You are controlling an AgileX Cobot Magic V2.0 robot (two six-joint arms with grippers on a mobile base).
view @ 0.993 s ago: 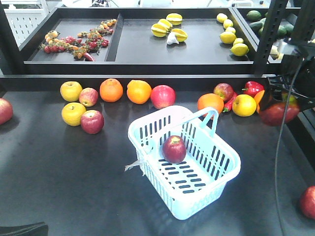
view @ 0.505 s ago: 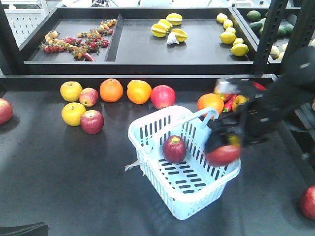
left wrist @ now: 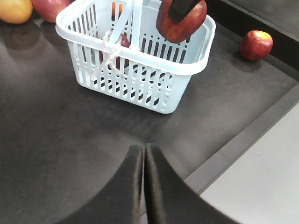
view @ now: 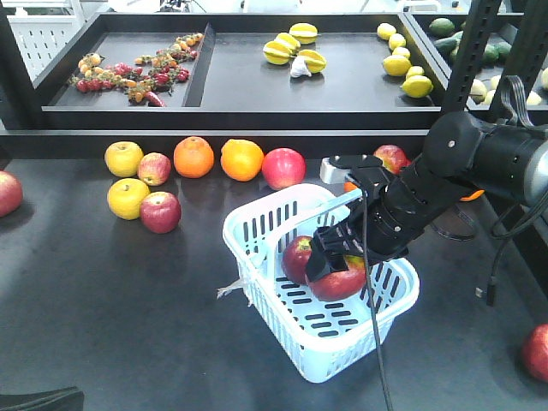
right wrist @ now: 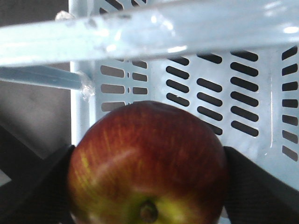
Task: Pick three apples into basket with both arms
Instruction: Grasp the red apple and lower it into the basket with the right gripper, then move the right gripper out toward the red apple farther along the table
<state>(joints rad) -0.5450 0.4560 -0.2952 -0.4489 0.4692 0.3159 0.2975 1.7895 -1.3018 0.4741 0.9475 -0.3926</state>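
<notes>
The right end effector point(view: 336, 261) pinches a red apple point(view: 340, 281) inside the pale blue basket point(view: 377, 330), which stands on the dark bench point(view: 120, 308). A second apple point(view: 294, 254) lies on the basket floor (partly hidden behind the held one). Another apple point(view: 537, 352) sits well apart by the bench's right edge. The left end effector point(left wrist: 144, 161) hangs near the basket, its two fingers pressed together with nothing between them.
</notes>
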